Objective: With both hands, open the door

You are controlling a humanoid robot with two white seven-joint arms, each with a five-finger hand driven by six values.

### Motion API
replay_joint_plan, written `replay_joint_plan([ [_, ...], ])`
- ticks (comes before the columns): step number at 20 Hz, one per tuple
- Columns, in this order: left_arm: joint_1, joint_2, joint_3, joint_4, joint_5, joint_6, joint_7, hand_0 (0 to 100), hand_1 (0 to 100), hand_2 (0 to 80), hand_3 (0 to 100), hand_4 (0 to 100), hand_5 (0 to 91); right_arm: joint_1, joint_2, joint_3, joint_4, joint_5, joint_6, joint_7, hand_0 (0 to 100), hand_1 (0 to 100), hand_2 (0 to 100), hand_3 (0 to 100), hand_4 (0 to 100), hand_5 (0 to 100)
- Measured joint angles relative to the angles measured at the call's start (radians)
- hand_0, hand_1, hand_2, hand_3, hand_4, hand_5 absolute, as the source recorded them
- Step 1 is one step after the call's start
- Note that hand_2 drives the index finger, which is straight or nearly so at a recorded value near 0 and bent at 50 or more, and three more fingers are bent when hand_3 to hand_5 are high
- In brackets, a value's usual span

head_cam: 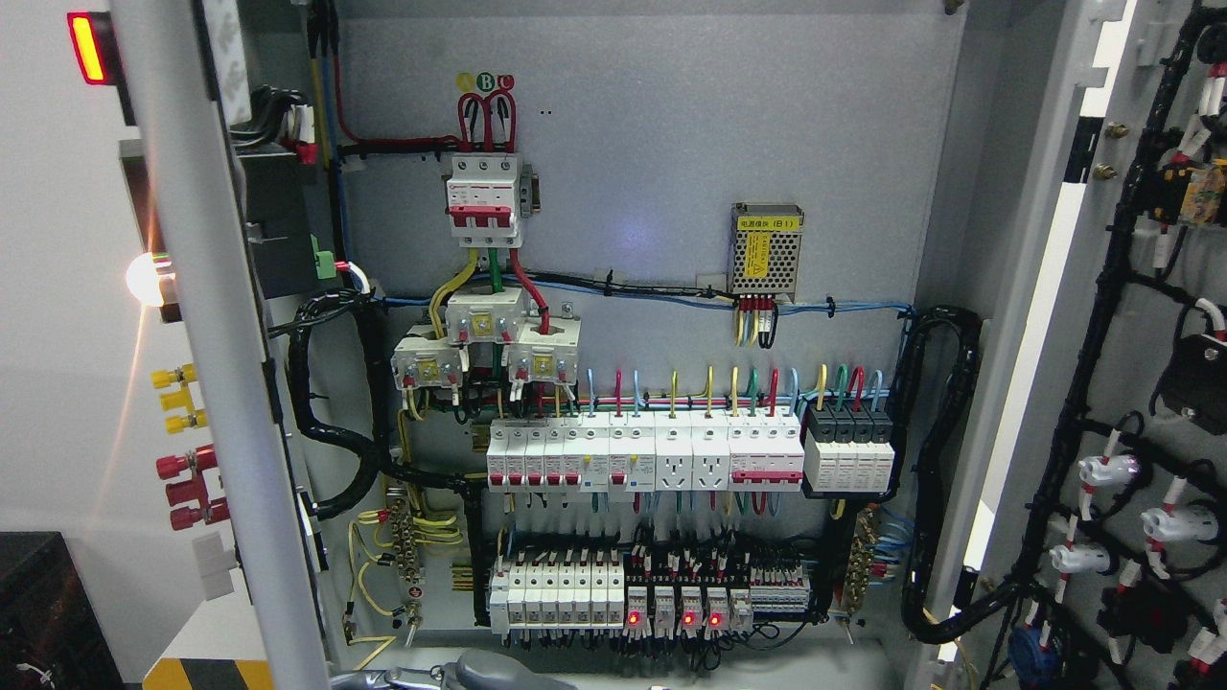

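Note:
The grey electrical cabinet stands with both doors swung outward. The left door shows edge-on as a slanted grey bar, with a lit white lamp and yellow and red terminal posts on the face to its left. The right door shows its inner face with black wire looms and lamp backs. A grey rounded robot part pokes up at the bottom edge, left of the middle, its tip at the left door's edge. I take it for my right arm. No left arm shows.
Inside the cabinet are a red-and-white main breaker, rows of white breakers, relays with red lights and a perforated power supply. A black box stands at the lower left.

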Motion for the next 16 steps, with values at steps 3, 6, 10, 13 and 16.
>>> replay_joint_plan([
  [3,0.003,0.001,0.000,0.000,0.000,0.000,0.000,0,0,0.0,0,0,0.0,-0.006,0.008,0.016,0.002,0.002,0.000,-0.004,0,0,0,0,0,0],
  [6,0.006,0.001,0.000,-0.001,0.000,0.000,0.000,0,0,0.0,0,0,0.0,-0.017,0.023,0.032,0.005,0.003,-0.001,-0.014,0,0,0,0,0,0],
  [10,0.008,0.002,0.000,-0.001,0.000,0.000,0.000,0,0,0.0,0,0,0.0,-0.034,0.043,0.050,0.018,0.004,0.000,-0.022,0,0,0,0,0,0],
  [13,0.015,0.003,0.000,-0.011,0.000,-0.001,0.000,0,0,0.0,0,0,0.0,-0.045,0.057,0.062,0.034,0.004,0.000,-0.025,0,0,0,0,0,0],
  [16,0.040,0.006,0.000,-0.042,-0.001,-0.002,0.000,0,0,0.0,0,0,0.0,-0.058,0.071,0.073,0.054,0.005,0.000,-0.025,0,0,0,0,0,0],
])
